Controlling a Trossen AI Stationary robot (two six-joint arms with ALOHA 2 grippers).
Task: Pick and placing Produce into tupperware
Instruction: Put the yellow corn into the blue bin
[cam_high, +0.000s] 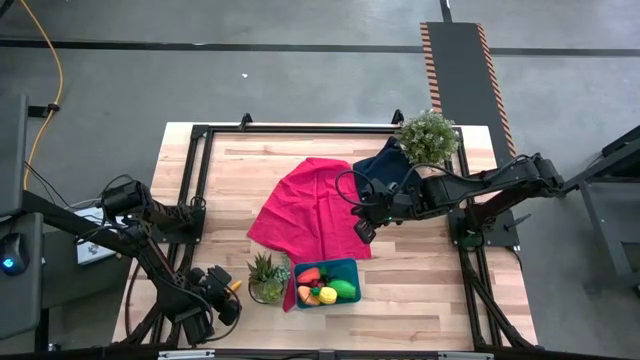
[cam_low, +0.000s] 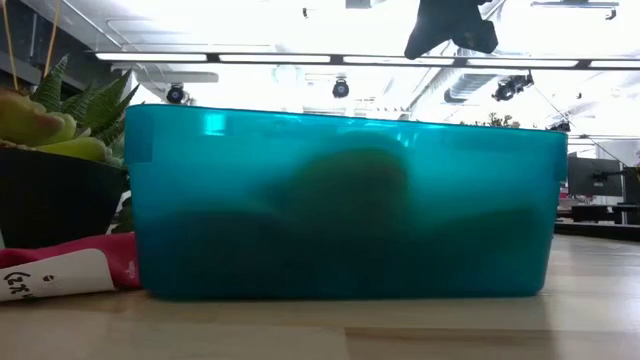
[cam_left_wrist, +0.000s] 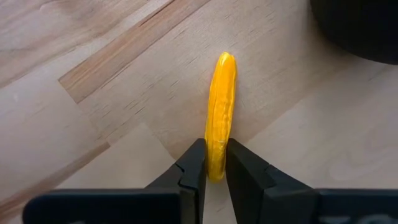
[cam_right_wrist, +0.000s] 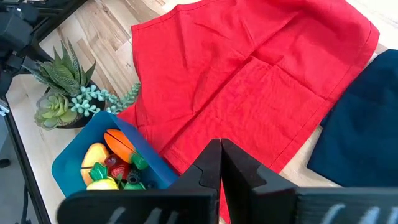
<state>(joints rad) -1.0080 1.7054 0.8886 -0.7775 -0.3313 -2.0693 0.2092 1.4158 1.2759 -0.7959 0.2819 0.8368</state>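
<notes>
Yellow thin plastic stick (cam_left_wrist: 221, 112) lies on the wood table (cam_left_wrist: 93, 124), pinched at its near end by the left gripper (cam_left_wrist: 215, 163). Pick step in hand; next: lift and carry to the teal rectangular tupperware (cam_high: 349, 268), already holding several pieces. Right gripper (cam_right_wrist: 220, 163) hovers pressed together over the red cloth (cam_right_wrist: 249, 68).

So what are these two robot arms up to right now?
They are packing toy produce into the teal tupperware, which already holds a carrot and other pieces. The left gripper is closed on a thin yellow stick lying on the wooden table. The right gripper hangs shut above the red cloth.
</notes>
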